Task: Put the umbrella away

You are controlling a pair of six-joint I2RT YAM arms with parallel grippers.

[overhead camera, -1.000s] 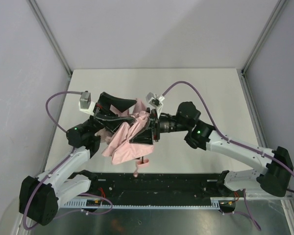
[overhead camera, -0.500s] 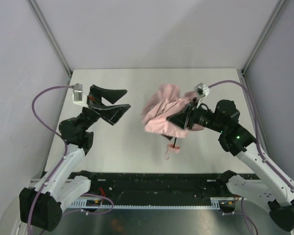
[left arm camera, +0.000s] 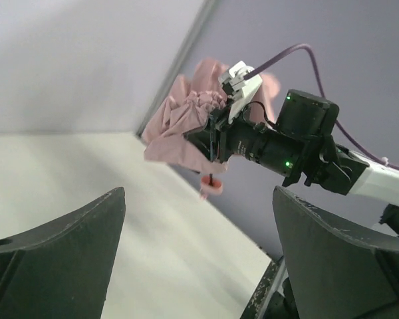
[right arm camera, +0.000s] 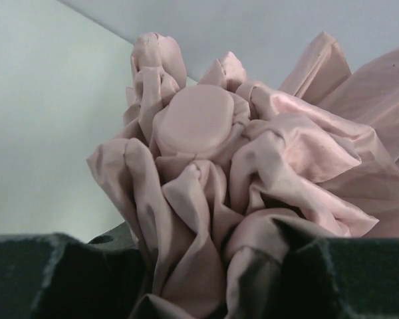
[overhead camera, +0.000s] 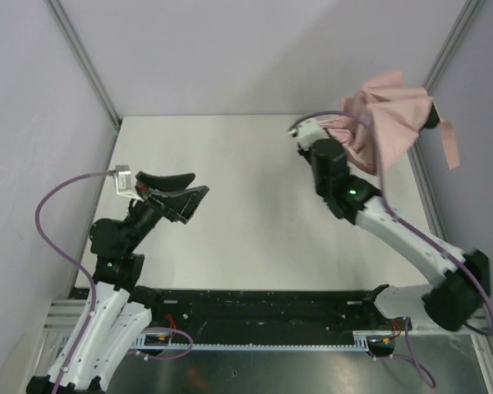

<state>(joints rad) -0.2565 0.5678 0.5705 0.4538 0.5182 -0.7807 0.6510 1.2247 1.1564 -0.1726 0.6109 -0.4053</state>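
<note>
This is a robotics lab test cell: a plain white bench [overhead camera: 246,222] enclosed by bare grey panel walls [overhead camera: 255,49] on aluminium frame posts [overhead camera: 82,57], with white-and-black robot arms [overhead camera: 394,234] bolted to a black mounting rail [overhead camera: 263,308].

White table [overhead camera: 246,197] between pale grey walls [overhead camera: 255,49]

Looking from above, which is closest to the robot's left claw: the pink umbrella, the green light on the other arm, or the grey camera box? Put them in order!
1. The grey camera box, behind the left gripper on its own wrist.
2. The green light, on the right arm.
3. The umbrella, held up at the far right corner.
</note>
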